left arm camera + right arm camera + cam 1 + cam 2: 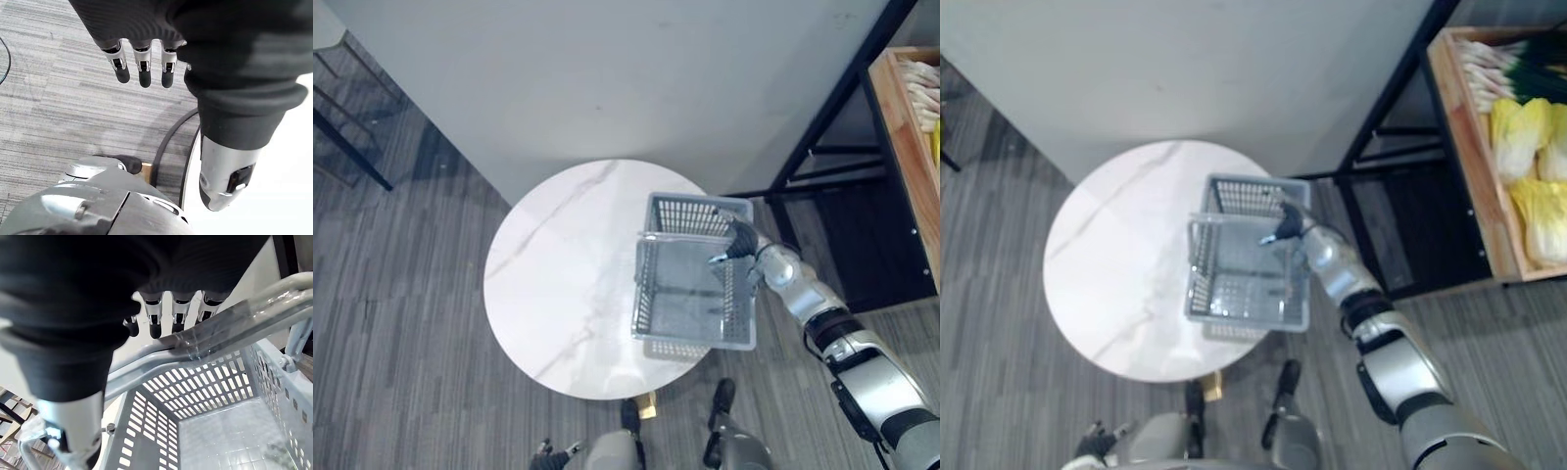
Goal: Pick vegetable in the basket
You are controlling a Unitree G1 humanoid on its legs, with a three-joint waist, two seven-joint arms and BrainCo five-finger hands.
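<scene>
One grey slotted plastic basket [690,213] sits on the round white marble worktop [558,264], hard up against its right edge, and its floor looks bare. The right robot hand [741,238] hovers over the basket's mouth. In the right wrist view its dark-tipped fingers [178,313] hang loose just above the grey plastic handle [230,325], relaxed and clasping nothing. The left robot hand [143,63] hangs just off the worktop's near edge, fingers straight, empty too.

The vegetables are well apart from the basket: pale yellow-green leafy cabbages [1518,137] and a bunch of long green onions [1508,69] lie in a wooden crate [1474,166] on the black metal rack [1381,108] to the right.

My read is that the pick has not begun. To do it well, lift the right robot hand straight up off the handle first — a snagged fingertip could drag a basket parked this close to the edge. Then swing right and go for a near cabbage — bulky and leafy, it likely wants a wide wrap low on the body, not a pinch of loose leaves.
</scene>
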